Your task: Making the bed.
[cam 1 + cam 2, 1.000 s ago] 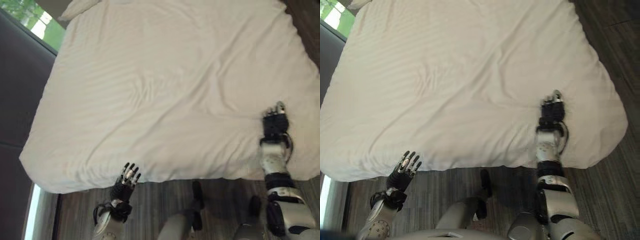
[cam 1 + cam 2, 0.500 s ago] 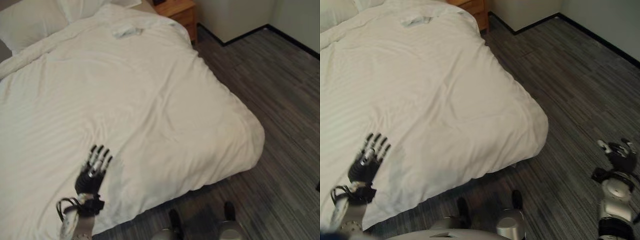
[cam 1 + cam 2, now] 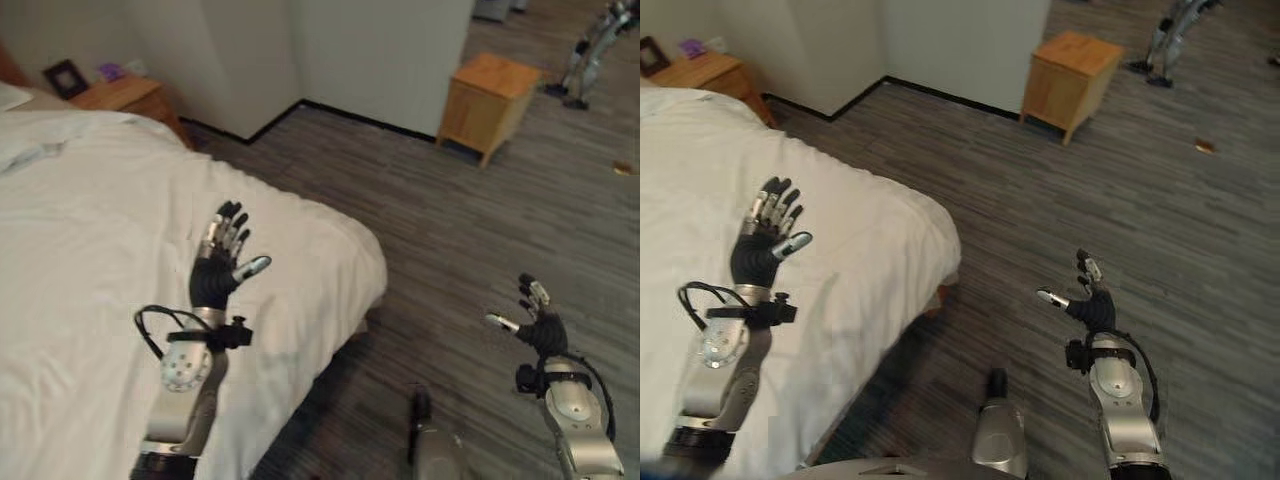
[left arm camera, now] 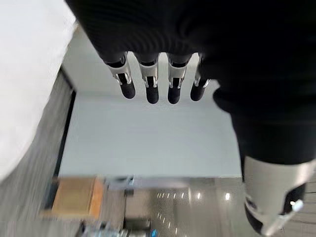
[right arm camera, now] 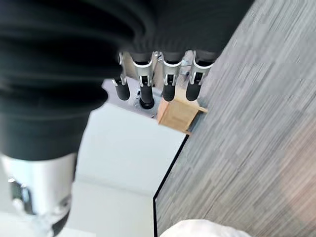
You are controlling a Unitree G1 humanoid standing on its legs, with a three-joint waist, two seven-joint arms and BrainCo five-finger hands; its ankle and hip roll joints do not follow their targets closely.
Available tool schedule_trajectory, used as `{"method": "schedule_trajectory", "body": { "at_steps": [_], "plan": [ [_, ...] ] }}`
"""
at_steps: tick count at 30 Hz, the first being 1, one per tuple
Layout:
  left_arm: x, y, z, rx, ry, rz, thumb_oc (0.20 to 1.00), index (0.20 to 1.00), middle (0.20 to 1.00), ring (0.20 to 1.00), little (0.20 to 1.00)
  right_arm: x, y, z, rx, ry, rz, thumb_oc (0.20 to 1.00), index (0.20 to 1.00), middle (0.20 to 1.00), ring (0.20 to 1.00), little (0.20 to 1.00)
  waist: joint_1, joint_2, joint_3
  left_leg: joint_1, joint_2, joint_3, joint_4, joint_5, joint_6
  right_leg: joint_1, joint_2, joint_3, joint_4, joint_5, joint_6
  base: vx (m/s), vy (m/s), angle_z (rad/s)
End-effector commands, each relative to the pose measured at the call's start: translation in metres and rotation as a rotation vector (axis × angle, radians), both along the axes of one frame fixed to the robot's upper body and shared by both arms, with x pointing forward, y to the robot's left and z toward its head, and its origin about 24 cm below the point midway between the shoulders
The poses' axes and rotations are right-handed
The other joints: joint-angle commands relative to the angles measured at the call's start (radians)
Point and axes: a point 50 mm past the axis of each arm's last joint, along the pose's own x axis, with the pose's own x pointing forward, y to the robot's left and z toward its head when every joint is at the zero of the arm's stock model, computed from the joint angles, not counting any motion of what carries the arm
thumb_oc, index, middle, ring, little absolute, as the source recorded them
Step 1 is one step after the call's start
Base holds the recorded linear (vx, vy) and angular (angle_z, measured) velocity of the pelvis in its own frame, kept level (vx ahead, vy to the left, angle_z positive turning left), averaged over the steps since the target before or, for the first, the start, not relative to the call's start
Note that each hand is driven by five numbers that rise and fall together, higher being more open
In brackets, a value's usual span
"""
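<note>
The bed (image 3: 90,230) is seen on the left, under a white cover (image 3: 870,250). It runs long from near left to far left, and its rounded corner points right, toward the grey wood floor (image 3: 480,230). The left hand (image 3: 222,265) is held up above the cover, with fingers straight and spread, and nothing is held. The right hand (image 3: 1087,297) is held over the floor on the right, well apart from the bed, fingers loose and open, empty too. A small wooden cabinet (image 3: 490,88) stands far away by the wall.
</note>
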Motion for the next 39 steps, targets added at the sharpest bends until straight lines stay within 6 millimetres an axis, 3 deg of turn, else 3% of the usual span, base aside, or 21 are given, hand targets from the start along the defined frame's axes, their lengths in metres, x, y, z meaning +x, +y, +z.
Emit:
{"method": "schedule_trajectory", "body": {
  "at_steps": [1, 3, 4, 5, 7, 8, 9, 11, 12, 15, 17, 20, 22, 23, 24, 25, 28, 32, 33, 38, 39],
  "plan": [
    [-0.015, 0.006, -0.001, -0.03, 0.007, -0.023, 1.0, 1.0, 1.0, 1.0, 1.0, 0.011, 0.0, 0.038, -0.04, -0.177, 0.042, 1.0, 1.0, 1.0, 1.0, 1.0, 0.045, 0.043, 0.011, 0.119, 0.016, -0.049, -0.18, 0.016, -0.016, -0.013, -0.041, 0.016, -0.06, 0.084, 0.018, 0.06, -0.294, -0.8],
    [-0.027, 0.008, -0.021, -0.082, 0.103, -0.018, 1.0, 1.0, 1.0, 1.0, 1.0, 0.014, 0.005, 0.048, -0.063, -0.209, 0.077, 1.0, 1.0, 1.0, 1.0, 1.0, 0.093, 0.043, 0.009, 0.155, 0.058, 0.029, -0.183, 0.012, -0.05, -0.035, -0.139, -0.171, -0.02, 0.124, 0.032, 0.19, -0.338, -1.7],
    [-0.028, 0.008, -0.021, -0.083, 0.105, -0.018, 1.0, 1.0, 1.0, 1.0, 1.0, 0.014, 0.005, 0.047, -0.063, -0.207, 0.078, 1.0, 1.0, 1.0, 1.0, 1.0, 0.096, 0.046, 0.008, 0.159, 0.06, 0.032, -0.182, 0.006, -0.051, -0.038, -0.139, -0.165, -0.009, 0.117, 0.036, 0.37, -0.56, -2.06],
    [-0.034, 0.011, -0.035, -0.101, 0.177, -0.024, 1.0, 1.0, 1.0, 1.0, 1.0, 0.012, 0.008, 0.046, -0.059, -0.197, 0.1, 1.0, 1.0, 1.0, 1.0, 1.0, 0.095, 0.028, -0.003, 0.186, 0.142, 0.087, -0.149, 0.032, -0.084, -0.024, -0.097, -0.194, -0.033, 0.054, 0.022, 0.34, -0.564, -1.25],
    [-0.04, 0.015, -0.049, -0.095, 0.251, -0.014, 1.0, 1.0, 1.0, 1.0, 1.0, 0.012, 0.012, 0.043, -0.046, -0.184, 0.127, 1.0, 1.0, 1.0, 1.0, 1.0, 0.098, 0.037, -0.006, 0.143, 0.286, 0.103, 0.044, 0.231, -0.099, 0.017, 0.039, -0.186, -0.087, -0.01, -0.042, 0.48, -0.703, -0.94],
    [-0.041, 0.019, -0.052, -0.083, 0.27, 0.003, 1.0, 1.0, 1.0, 1.0, 1.0, 0.014, 0.014, 0.046, -0.065, -0.193, 0.144, 1.0, 1.0, 1.0, 1.0, 1.0, 0.135, 0.038, 0.019, 0.04, 0.338, -0.006, 0.258, 0.296, -0.097, 0.063, 0.123, -0.146, -0.139, -0.052, -0.078, 0.44, -0.715, -1.11],
    [-0.042, 0.02, -0.054, -0.085, 0.275, 0.013, 1.0, 1.0, 1.0, 1.0, 1.0, 0.016, 0.016, 0.051, -0.09, -0.206, 0.164, 1.0, 1.0, 1.0, 1.0, 1.0, 0.175, 0.003, 0.049, -0.046, 0.304, -0.087, 0.395, 0.325, -0.045, 0.091, 0.148, -0.144, -0.172, -0.051, -0.118, 0.43, -0.713, -1.54],
    [-0.049, 0.023, -0.063, -0.127, 0.311, 0.031, 1.0, 1.0, 1.0, 1.0, 1.0, 0.02, 0.014, 0.056, -0.153, -0.201, 0.19, 1.0, 1.0, 1.0, 1.0, 1.0, 0.258, -0.058, 0.084, -0.267, 0.083, -0.294, 0.664, 0.201, 0.013, 0.152, 0.165, -0.092, -0.235, -0.071, -0.132, 0.38, -0.434, -1.86],
    [-0.055, 0.021, -0.071, -0.154, 0.344, 0.044, 1.0, 1.0, 1.0, 1.0, 1.0, 0.023, 0.016, 0.057, -0.167, -0.198, 0.21, 1.0, 1.0, 1.0, 1.0, 1.0, 0.309, -0.064, 0.108, -0.356, -0.024, -0.32, 0.714, 0.153, 0.01, 0.192, 0.18, -0.055, -0.243, -0.083, -0.126, 0.25, -0.117, -1.72],
    [-0.066, 0.022, -0.076, -0.182, 0.374, 0.057, 1.0, 1.0, 1.0, 1.0, 1.0, 0.027, 0.02, 0.061, -0.178, -0.208, 0.241, 1.0, 1.0, 1.0, 1.0, 1.0, 0.383, -0.055, 0.121, -0.453, -0.057, -0.279, 0.59, 0.136, 0.003, 0.242, 0.205, 0.007, -0.267, -0.113, -0.102, 0.54, -0.031, -1.93],
    [-0.073, 0.017, -0.086, -0.239, 0.419, 0.037, 1.0, 1.0, 1.0, 1.0, 1.0, 0.029, 0.019, 0.061, -0.167, -0.224, 0.217, 1.0, 1.0, 1.0, 1.0, 1.0, 0.452, -0.019, 0.094, -0.527, -0.005, -0.1, 0.205, 0.234, -0.005, 0.374, 0.26, 0.03, -0.318, -0.189, -0.076, 0.93, 0.051, -1.31],
    [-0.068, 0.014, -0.088, -0.239, 0.425, 0.033, 1.0, 1.0, 1.0, 1.0, 1.0, 0.03, 0.019, 0.06, -0.15, -0.226, 0.195, 1.0, 1.0, 1.0, 1.0, 1.0, 0.481, -0.017, 0.059, -0.546, -0.017, 0.144, 0.003, 0.26, 0.032, 0.475, 0.273, 0.026, -0.31, -0.231, -0.037, 0.78, 0.055, -0.42],
    [-0.069, 0.019, -0.088, -0.211, 0.435, 0.048, 1.0, 1.0, 1.0, 1.0, 1.0, 0.03, 0.023, 0.049, -0.167, -0.168, 0.216, 1.0, 1.0, 1.0, 1.0, 1.0, 0.522, -0.054, 0.023, -0.485, -0.091, 0.095, -0.06, 0.279, 0.091, 0.491, 0.222, 0.017, -0.172, -0.171, 0.024, 0.91, 0.177, 0.09],
    [-0.07, 0.015, -0.091, -0.218, 0.446, 0.033, 1.0, 1.0, 1.0, 1.0, 1.0, 0.025, 0.023, 0.04, -0.172, -0.139, 0.207, 1.0, 1.0, 1.0, 1.0, 1.0, 0.538, -0.09, 0.017, -0.484, -0.132, 0.072, -0.037, 0.275, 0.121, 0.487, 0.163, 0.013, -0.039, -0.053, 0.087, 0.56, 0.116, 0.0],
    [-0.07, 0.015, -0.091, -0.216, 0.447, 0.032, 1.0, 1.0, 1.0, 1.0, 1.0, 0.024, 0.023, 0.04, -0.172, -0.139, 0.206, 1.0, 1.0, 1.0, 1.0, 1.0, 0.543, -0.092, 0.014, -0.487, -0.13, 0.076, -0.035, 0.275, 0.122, 0.483, 0.163, 0.017, -0.04, -0.05, 0.087, 0.67, 0.196, -0.18],
    [-0.065, 0.014, -0.091, -0.2, 0.453, 0.036, 1.0, 1.0, 1.0, 1.0, 1.0, 0.017, 0.02, 0.029, -0.189, -0.081, 0.192, 1.0, 1.0, 1.0, 1.0, 1.0, 0.487, -0.07, 0.022, -0.382, -0.15, 0.026, -0.035, 0.216, 0.168, 0.356, 0.108, 0.029, 0.3, 0.179, 0.087, 0.7, 0.289, 0.13],
    [-0.056, 0.014, -0.082, -0.174, 0.417, 0.038, 1.0, 1.0, 1.0, 1.0, 1.0, 0.01, 0.016, 0.027, -0.158, -0.078, 0.161, 1.0, 1.0, 1.0, 1.0, 1.0, 0.367, 0.011, 0.047, -0.19, -0.13, -0.122, -0.134, 0.181, 0.165, 0.162, 0.078, 0.032, 0.503, 0.132, 0.074, 0.87, 0.074, 1.69],
    [-0.053, 0.024, -0.065, -0.094, 0.349, 0.055, 1.0, 1.0, 1.0, 1.0, 1.0, 0.006, 0.013, 0.033, -0.118, -0.112, 0.147, 1.0, 1.0, 1.0, 1.0, 1.0, 0.266, 0.009, 0.07, -0.057, -0.125, -0.289, -0.165, 0.126, 0.112, 0.005, 0.035, 0.025, 0.298, 0.084, 0.052, 0.62, -0.314, 2.01],
    [-0.052, 0.027, -0.061, -0.074, 0.32, 0.081, 1.0, 1.0, 1.0, 1.0, 1.0, 0.007, 0.014, 0.036, -0.131, -0.119, 0.154, 1.0, 1.0, 1.0, 1.0, 1.0, 0.236, -0.016, 0.076, -0.007, -0.117, -0.375, -0.167, 0.072, 0.072, -0.028, 0.05, 0.101, 0.034, 0.091, 0.061, 0.52, -0.453, 1.81],
    [-0.05, 0.039, -0.056, -0.035, 0.282, 0.153, 1.0, 1.0, 1.0, 1.0, 1.0, 0.012, 0.02, 0.038, -0.135, -0.133, 0.181, 1.0, 1.0, 1.0, 1.0, 1.0, 0.222, -0.016, 0.071, 0.06, -0.058, -0.466, -0.172, -0.003, 0.022, -0.062, 0.032, 0.175, -0.265, 0.155, 0.086, 0.52, -0.382, 1.77],
    [-0.05, 0.047, -0.055, -0.019, 0.269, 0.207, 1.0, 1.0, 1.0, 1.0, 1.0, 0.014, 0.026, 0.039, -0.128, -0.137, 0.21, 1.0, 1.0, 1.0, 1.0, 1.0, 0.228, -0.014, 0.071, 0.1, -0.001, -0.52, -0.173, -0.04, -0.01, -0.074, 0.009, 0.191, -0.319, 0.195, 0.087, 0.5, -0.518, 1.28]
  ]
}}
